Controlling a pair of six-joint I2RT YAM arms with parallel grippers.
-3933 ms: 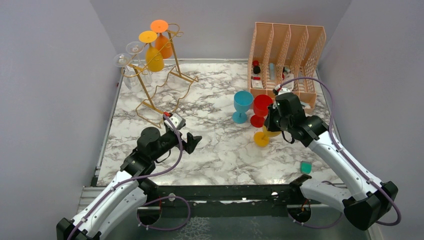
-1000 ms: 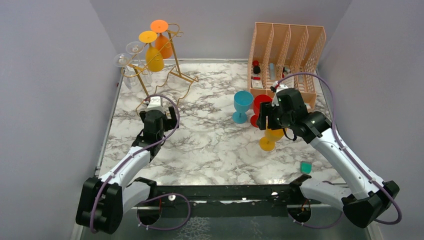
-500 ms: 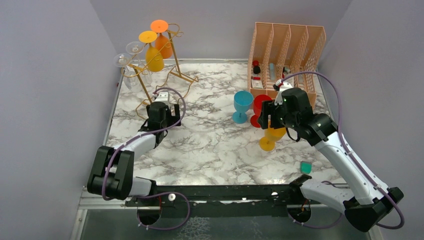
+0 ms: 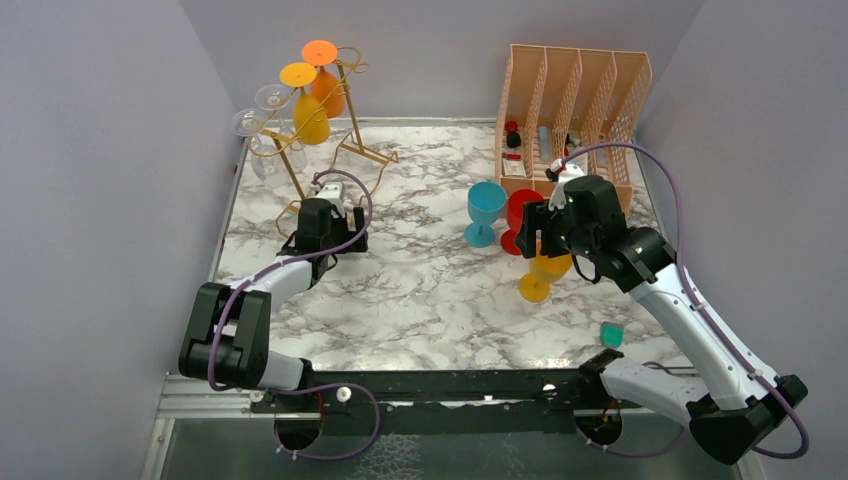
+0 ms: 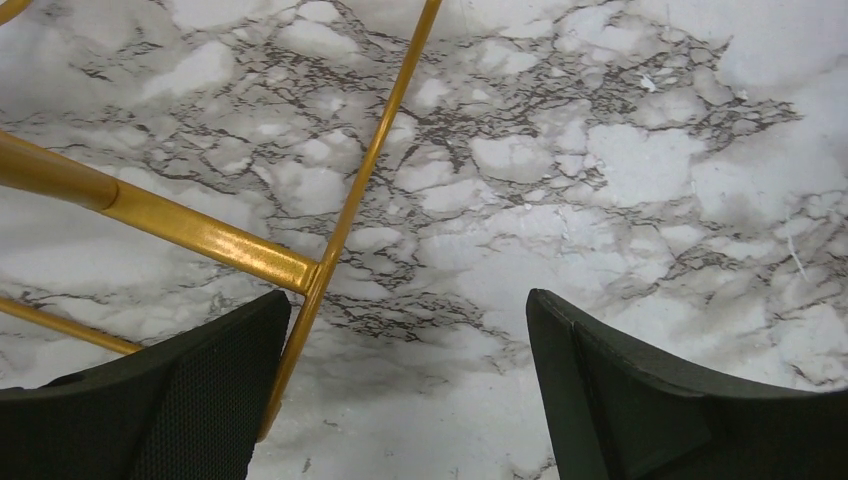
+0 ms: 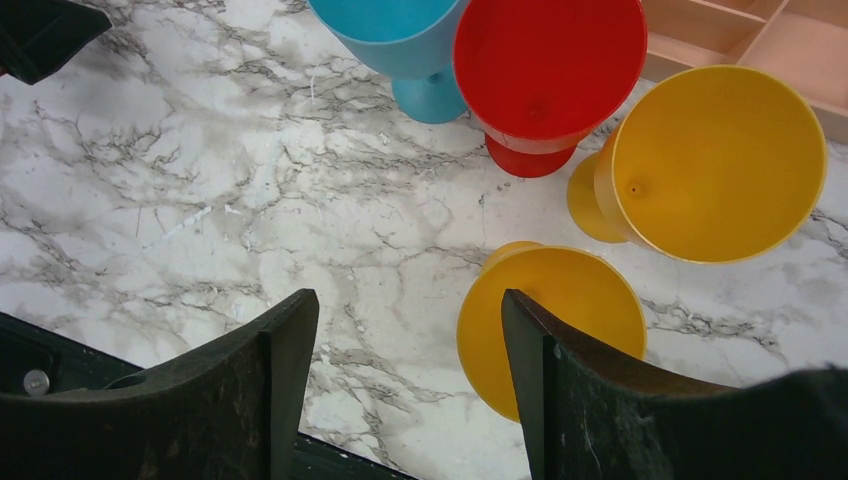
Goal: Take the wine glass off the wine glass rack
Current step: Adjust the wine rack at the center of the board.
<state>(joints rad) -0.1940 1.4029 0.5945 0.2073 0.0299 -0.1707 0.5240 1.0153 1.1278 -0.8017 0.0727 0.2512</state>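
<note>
With the top camera we look down from above and behind the arm bases, far enough to see the whole marble table [image 4: 430,300]. The left wrist camera faces down, very near the table, at the base wire of the wine glass rack [image 5: 200,237]. The right wrist camera looks down from higher on the blue glass [image 6: 400,40], red glass [image 6: 545,70] and yellow glass [image 6: 715,165]. Both areas appear in the top view too.
</note>
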